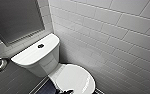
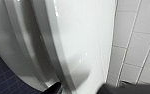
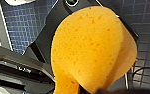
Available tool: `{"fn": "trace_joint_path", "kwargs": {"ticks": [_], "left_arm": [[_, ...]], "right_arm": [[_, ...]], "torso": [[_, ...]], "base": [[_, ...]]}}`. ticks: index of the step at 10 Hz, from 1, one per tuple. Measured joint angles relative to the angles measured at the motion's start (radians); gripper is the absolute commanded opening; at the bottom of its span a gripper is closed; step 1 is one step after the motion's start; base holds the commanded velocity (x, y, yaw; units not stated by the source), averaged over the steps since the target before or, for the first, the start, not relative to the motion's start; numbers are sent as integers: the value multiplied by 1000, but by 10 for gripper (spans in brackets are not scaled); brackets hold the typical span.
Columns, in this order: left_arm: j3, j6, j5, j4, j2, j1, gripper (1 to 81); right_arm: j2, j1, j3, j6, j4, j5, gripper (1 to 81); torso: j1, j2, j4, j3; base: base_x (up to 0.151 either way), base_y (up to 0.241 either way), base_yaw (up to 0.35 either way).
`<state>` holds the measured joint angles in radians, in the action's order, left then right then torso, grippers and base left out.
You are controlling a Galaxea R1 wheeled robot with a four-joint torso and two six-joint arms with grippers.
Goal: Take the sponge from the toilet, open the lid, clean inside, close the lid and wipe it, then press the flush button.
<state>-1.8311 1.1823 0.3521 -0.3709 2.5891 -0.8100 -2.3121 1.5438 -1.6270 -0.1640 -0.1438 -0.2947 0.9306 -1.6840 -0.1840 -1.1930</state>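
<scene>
sponge (image 3: 91,47) pinched and bowed in right hand (image 3: 91,90), above blue floor tiles (image 3: 21,27); pickup judged done. lid (image 1: 73,80) still down on toilet (image 1: 44,63); flush button (image 1: 40,46) on tank top (image 1: 28,56). left hand (image 1: 63,91) at lid's front rim; fully open. step in hand, by judgement: opening lid. next move calls for purchase under rim, then upward swing toward tank, clear of tiled wall (image 1: 111,37).

Soft, even light fills the head view; glare streaks the lid (image 1: 74,77) at lower centre; wall tiles (image 1: 111,37) bow near the edges.
</scene>
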Motion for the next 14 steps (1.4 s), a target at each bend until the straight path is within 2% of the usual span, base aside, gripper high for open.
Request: {"fn": "trace_joint_path", "kwargs": {"ticks": [5,8,10,14], "left_arm": [[6,-4,61,13,5,28,811],[4,-3,57,29,8,31,811],[48,-3,58,29,-28,37,811],[192,-2,129,39,-144,66,811]], "right_arm": [[-4,5,0,0,1,2,10],[-7,6,0,0,1,3,10],[-6,6,0,0,2,4,10],[-7,6,1,0,8,4,10]], "torso": [[0,0,0,10],[0,0,0,10],[0,0,0,10],[0,0,0,10]], "base": [[0,0,0],[0,0,0],[0,0,0],[0,0,0]]}}
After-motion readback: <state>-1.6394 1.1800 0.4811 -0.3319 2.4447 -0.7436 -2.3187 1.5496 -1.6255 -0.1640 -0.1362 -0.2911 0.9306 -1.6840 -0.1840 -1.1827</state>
